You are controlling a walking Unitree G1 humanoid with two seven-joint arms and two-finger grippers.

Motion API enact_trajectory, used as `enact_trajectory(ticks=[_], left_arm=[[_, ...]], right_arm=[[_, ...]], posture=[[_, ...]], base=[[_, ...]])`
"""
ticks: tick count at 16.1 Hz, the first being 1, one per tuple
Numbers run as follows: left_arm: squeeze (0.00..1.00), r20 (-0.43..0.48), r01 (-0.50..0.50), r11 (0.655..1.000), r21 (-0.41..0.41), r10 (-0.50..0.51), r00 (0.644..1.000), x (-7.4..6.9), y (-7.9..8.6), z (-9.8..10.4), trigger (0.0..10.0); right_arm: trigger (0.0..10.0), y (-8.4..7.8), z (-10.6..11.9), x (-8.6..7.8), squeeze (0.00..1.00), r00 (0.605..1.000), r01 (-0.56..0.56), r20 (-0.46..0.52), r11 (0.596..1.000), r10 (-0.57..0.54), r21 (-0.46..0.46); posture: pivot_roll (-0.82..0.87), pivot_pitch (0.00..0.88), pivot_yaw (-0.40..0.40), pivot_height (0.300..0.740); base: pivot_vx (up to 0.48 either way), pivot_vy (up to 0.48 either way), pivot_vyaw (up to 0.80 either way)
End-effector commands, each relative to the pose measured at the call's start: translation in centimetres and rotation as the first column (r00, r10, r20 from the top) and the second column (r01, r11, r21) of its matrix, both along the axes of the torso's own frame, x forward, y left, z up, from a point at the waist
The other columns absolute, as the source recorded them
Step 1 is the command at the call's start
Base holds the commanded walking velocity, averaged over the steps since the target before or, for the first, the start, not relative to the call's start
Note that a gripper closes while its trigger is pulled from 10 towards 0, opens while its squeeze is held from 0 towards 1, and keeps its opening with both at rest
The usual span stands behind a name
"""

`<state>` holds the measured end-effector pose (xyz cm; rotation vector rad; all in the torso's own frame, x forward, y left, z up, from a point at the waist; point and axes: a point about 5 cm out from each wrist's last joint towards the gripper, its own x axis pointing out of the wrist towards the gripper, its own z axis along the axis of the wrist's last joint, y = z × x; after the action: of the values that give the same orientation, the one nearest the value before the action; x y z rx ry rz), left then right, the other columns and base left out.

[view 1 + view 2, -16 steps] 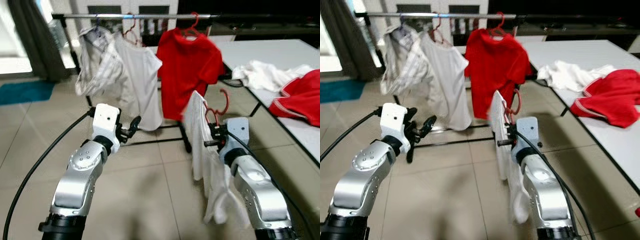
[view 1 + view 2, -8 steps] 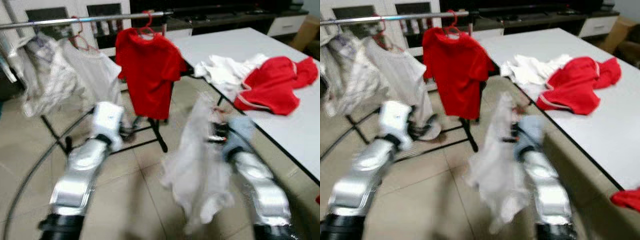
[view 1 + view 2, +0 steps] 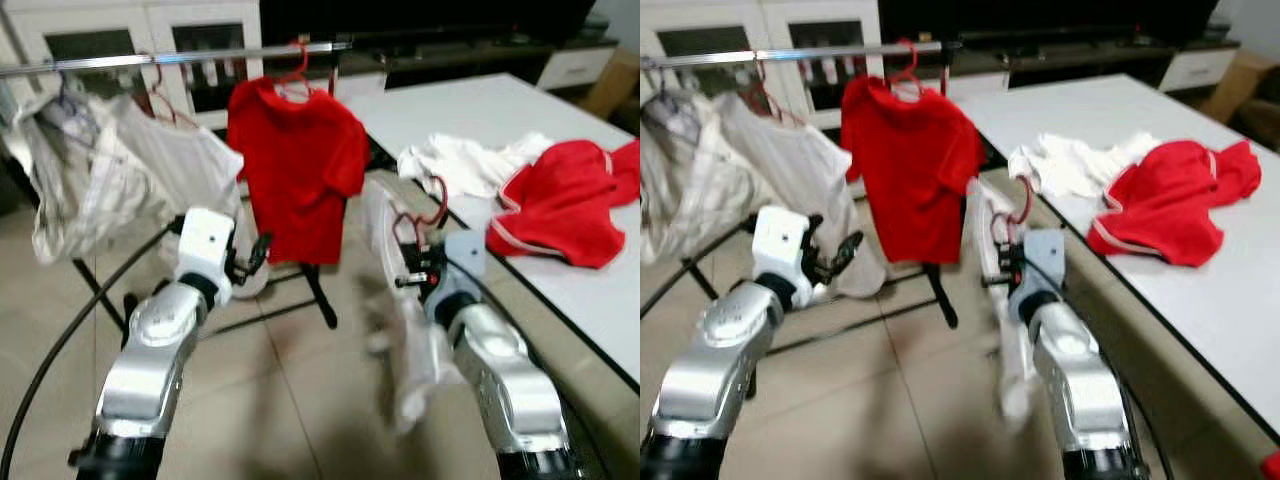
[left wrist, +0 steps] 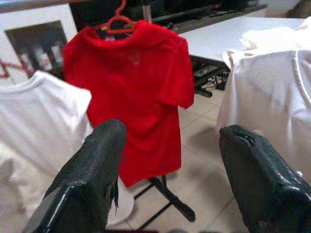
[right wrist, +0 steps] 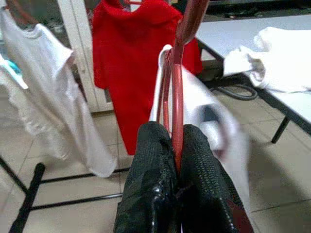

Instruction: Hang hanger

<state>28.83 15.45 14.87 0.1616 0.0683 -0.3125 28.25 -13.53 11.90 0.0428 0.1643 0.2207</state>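
The right pincer [image 5: 175,160] is clamped tight on the stem of the red hanger [image 3: 432,205], holding it upright with its hook uppermost so that the white garment [image 3: 400,300] drapes clear of the floor and the hook is presented for the rail [image 3: 180,58], which stands ahead and well apart. The left pincer [image 4: 170,170] is spread wide with nothing in it, raised toward the rack, probably ready to steady the load. A red shirt [image 3: 295,160] already hangs on the rail; further clothes [image 3: 520,180] lie on the counter [image 3: 600,300] to the right
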Motion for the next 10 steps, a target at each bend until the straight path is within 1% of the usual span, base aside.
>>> enact_trajectory(ticks=[1,5,10], left_arm=[[0.0,0.01,0.025,1.0,-0.007,-0.025,1.0,0.14,-0.78,0.32,10.0],[0.0,0.006,0.038,0.999,-0.012,-0.038,0.999,0.26,-1.22,0.25,10.0],[0.0,0.003,0.04,0.999,-0.015,-0.04,0.999,0.02,-1.39,0.13,10.0]], right_arm=[[10.0,-0.9,0.76,0.04,0.0,0.999,0.029,0.044,0.999,-0.029,-0.015],[10.0,-1.11,0.84,-0.33,0.0,0.998,0.028,0.051,1.0,-0.027,-0.008],[10.0,-1.32,1.05,-0.16,0.0,0.998,0.011,0.059,1.0,-0.011,-0.003]], posture=[[-0.09,0.0,-0.002,0.74],[-0.1,0.0,0.01,0.74],[-0.1,0.0,-0.004,0.74]], base=[[0.401,0.0,0.0],[0.402,0.0,0.0],[0.401,0.0,0.0]])
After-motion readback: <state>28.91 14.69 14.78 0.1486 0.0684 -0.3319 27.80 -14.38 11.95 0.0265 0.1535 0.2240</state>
